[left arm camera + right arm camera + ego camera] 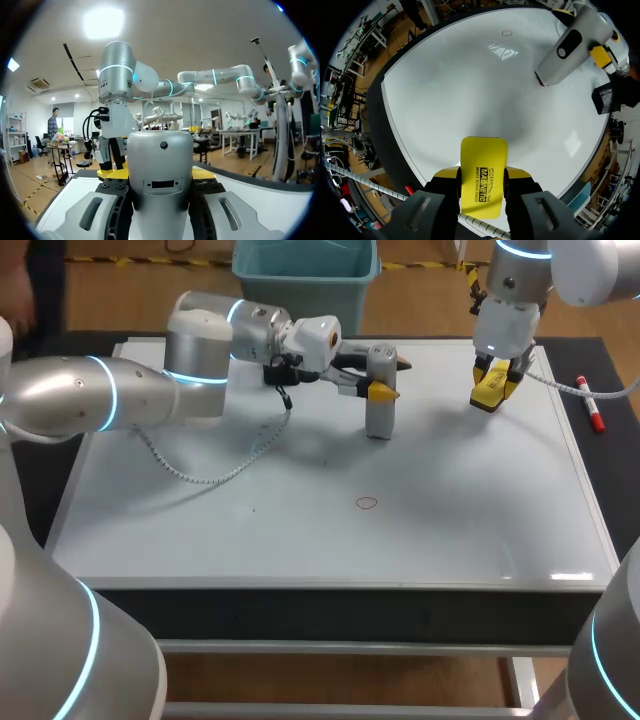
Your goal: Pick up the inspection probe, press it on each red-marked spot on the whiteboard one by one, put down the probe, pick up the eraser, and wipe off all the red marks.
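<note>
My left gripper (382, 390) is shut on the grey inspection probe (380, 390), which stands upright with its foot on the whiteboard (300, 530) at the back middle. In the left wrist view the probe (160, 170) fills the space between the yellow-tipped fingers of the left gripper (160, 176). One small red circle (366, 503) is drawn nearer the front, apart from the probe. My right gripper (495, 388), low over the board's back right, is shut on the yellow eraser (483, 175). From the right gripper (482, 176), the probe (575, 45) and the red circle (506, 33) lie ahead.
A red marker (590, 405) lies on the dark table beyond the board's right edge. A teal bin (305, 270) stands behind the board. A white coiled cable (200, 475) from my left arm trails over the board's left part.
</note>
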`<state>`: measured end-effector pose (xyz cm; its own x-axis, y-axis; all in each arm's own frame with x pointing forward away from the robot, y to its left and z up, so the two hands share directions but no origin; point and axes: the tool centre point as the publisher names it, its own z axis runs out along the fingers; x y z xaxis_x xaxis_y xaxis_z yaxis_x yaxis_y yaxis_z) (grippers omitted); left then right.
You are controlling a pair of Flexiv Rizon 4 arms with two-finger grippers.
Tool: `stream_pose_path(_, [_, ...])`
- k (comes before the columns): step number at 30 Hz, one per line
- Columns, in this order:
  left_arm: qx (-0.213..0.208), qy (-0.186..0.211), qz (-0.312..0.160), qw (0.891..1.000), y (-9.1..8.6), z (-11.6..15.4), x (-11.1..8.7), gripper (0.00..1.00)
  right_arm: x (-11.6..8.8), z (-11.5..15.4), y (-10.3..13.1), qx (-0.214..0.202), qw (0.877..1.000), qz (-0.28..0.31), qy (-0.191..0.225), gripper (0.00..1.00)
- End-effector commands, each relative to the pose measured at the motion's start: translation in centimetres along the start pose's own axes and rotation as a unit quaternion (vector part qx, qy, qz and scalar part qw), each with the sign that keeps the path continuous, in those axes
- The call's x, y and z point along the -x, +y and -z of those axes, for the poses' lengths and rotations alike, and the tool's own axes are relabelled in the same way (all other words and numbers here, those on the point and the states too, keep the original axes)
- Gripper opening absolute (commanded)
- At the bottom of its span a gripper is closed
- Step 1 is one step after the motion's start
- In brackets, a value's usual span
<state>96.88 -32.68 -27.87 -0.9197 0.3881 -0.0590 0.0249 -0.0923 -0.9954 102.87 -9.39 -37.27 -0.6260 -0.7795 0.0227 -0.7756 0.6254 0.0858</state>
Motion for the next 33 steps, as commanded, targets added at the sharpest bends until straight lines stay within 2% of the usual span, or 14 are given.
stream_pose_path(1, [-0.004, 0.005, 0.001, 1.000, 0.3, 0.0, 0.5, 0.00, 0.0, 0.1, -0.1, -0.001, 1.000, 0.001, 0.002, 0.00])
stream_pose_path(20, [-0.003, 0.004, 0.000, 1.000, -0.1, 0.0, 0.3, 0.00, 0.0, 0.1, -0.1, -0.001, 1.000, 0.001, 0.002, 0.00])
stream_pose_path(27, [0.008, -0.015, 0.003, 1.000, -2.9, 0.7, -0.4, 0.00, 0.0, 0.1, -0.1, -0.001, 1.000, 0.001, 0.002, 0.00])
stream_pose_path(33, [0.019, -0.033, -0.018, 0.999, -5.5, 3.2, -1.2, 0.00, 0.0, 0.1, -0.1, -0.001, 1.000, 0.001, 0.002, 0.00])
